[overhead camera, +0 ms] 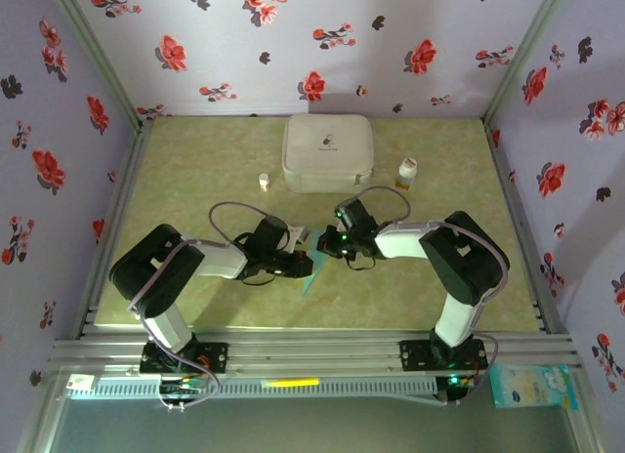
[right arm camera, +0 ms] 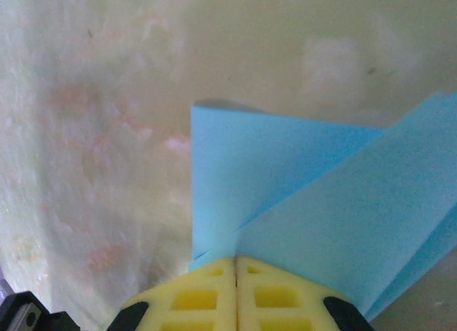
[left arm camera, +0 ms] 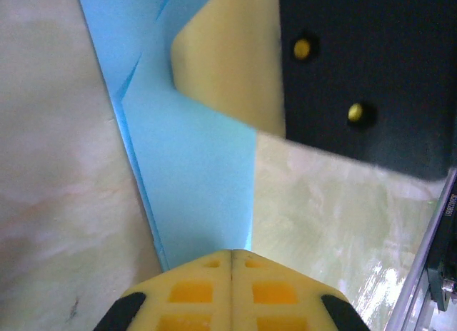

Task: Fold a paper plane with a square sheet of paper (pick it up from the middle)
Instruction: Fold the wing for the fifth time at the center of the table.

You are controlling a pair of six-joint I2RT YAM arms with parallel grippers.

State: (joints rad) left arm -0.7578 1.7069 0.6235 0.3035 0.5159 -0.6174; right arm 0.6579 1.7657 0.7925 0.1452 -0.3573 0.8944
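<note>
Between left gripper and right gripper | paper plane: light-blue, narrow, folded

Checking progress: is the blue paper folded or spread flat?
Folded. The paper shows overlapping layers and creased edges in both wrist views, not one flat sheet.

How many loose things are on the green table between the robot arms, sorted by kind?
folded blue paper: 1
white case: 1
small bottles: 2
Total: 4
</note>
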